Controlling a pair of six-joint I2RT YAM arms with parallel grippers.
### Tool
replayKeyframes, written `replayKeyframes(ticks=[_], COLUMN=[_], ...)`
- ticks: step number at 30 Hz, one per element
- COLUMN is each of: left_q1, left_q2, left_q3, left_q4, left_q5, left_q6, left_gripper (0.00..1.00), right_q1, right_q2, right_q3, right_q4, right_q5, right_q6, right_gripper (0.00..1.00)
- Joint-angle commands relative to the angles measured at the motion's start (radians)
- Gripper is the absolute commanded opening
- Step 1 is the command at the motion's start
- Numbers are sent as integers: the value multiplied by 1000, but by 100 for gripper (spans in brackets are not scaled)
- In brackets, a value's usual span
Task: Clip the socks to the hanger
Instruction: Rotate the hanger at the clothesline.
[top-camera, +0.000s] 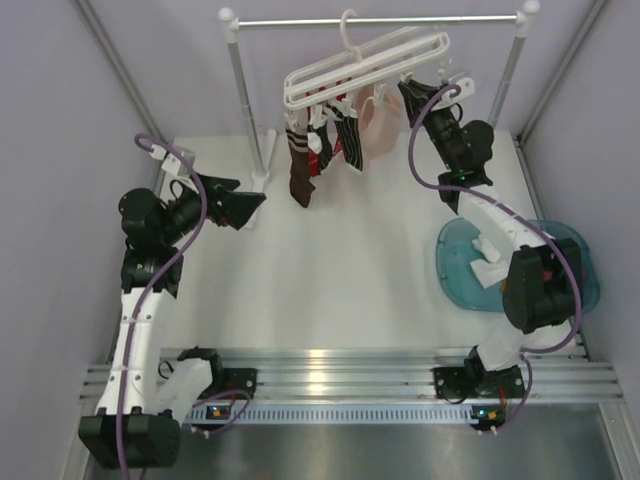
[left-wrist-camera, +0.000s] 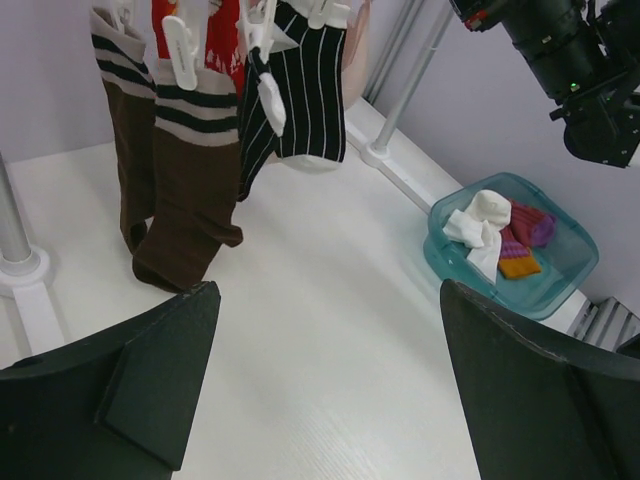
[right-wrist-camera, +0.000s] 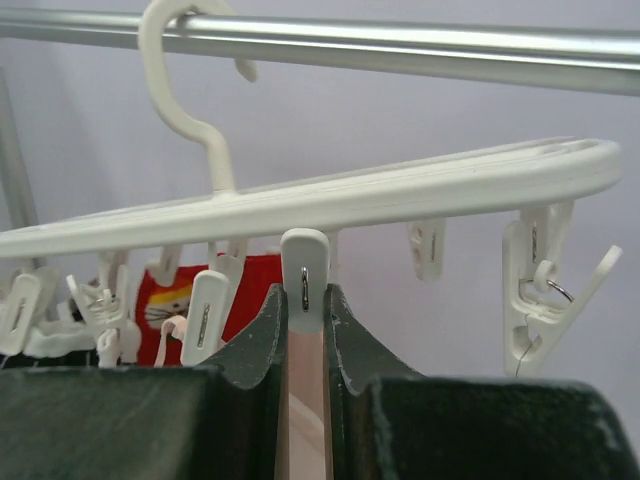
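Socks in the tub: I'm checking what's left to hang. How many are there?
3 in the left wrist view: a white sock on the tub's left, a red-purple sock beside it, an orange sock in front. Others may be hidden underneath.

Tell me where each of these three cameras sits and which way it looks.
Top external: above and behind, looking down on the table, rail and hanger; the left arm and right arm show whole.
Left wrist: on the left arm, looking across the table at hung socks and the tub; the open left gripper frames the bottom.
Right wrist: on the right arm, looking up at the hanger and rail; the right gripper pinches a clip.
Shared: both wrist views show the red sock.
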Motion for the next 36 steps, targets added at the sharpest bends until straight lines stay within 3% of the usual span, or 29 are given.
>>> replayKeyframes(ticks=[1, 8, 15, 19, 25, 36], left_q1=[-2, -34, -189, -271, -362, -400], left_q2=[18, 141, 250, 340, 460, 557], left_q3=[53, 151, 234, 300, 424, 501], left_q4=[85, 106, 181, 243, 275, 358], left_q5=[5, 31, -4, -24, -43, -52], left_q6=[-8, -34, -55, -95, -129, -220], left_gripper=[96, 92, 88, 85, 82, 82], right_q1=[39, 94, 115, 123, 122, 122], right_q2=[-99, -170, -213, -206, -185, -133], right_q3=[-11, -14, 33, 98, 228, 406], right_q4=[-51, -232, -424, -624, -847, -1224], right_q5=[-61, -86, -83, -104, -189, -383], right_q6=[-35, -75, -109, -126, -141, -247], right_gripper=[0, 0, 0, 0, 0, 0])
